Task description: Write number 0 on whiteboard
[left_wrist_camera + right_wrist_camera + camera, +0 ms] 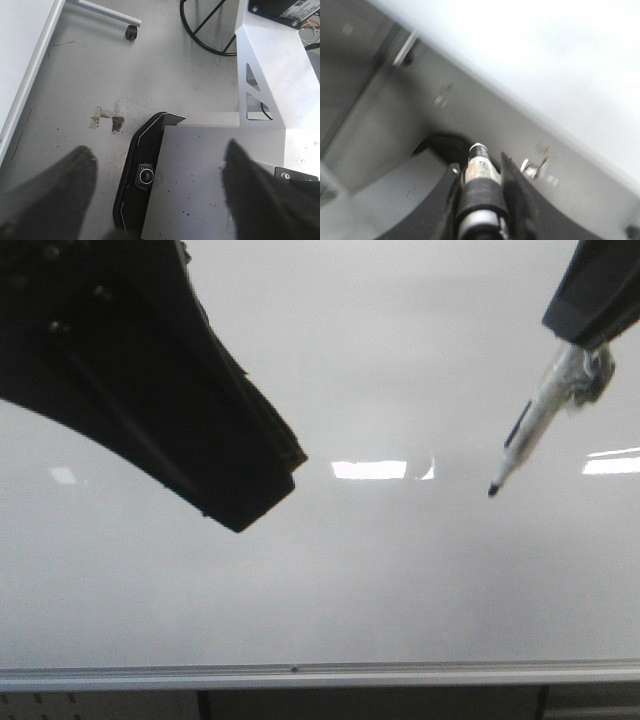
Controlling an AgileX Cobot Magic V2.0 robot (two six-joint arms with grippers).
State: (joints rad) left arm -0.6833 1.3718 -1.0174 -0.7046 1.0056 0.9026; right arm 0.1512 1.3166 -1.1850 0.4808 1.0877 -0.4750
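The right hand (480, 200) squeezes the pen (530, 430), the left hand (160, 200) is open and empty, and a crooked pen could skid across the shiny whiteboard (400, 580).

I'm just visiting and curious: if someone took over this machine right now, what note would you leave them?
Right end effector: shut on the marker, tip pointing at the whiteboard; contact can't be judged.
Left end effector: open, empty, its camera looking down at the floor.
Done: marker in hand. No ink shows on the board in the front view.
Left: draw the whole 0.
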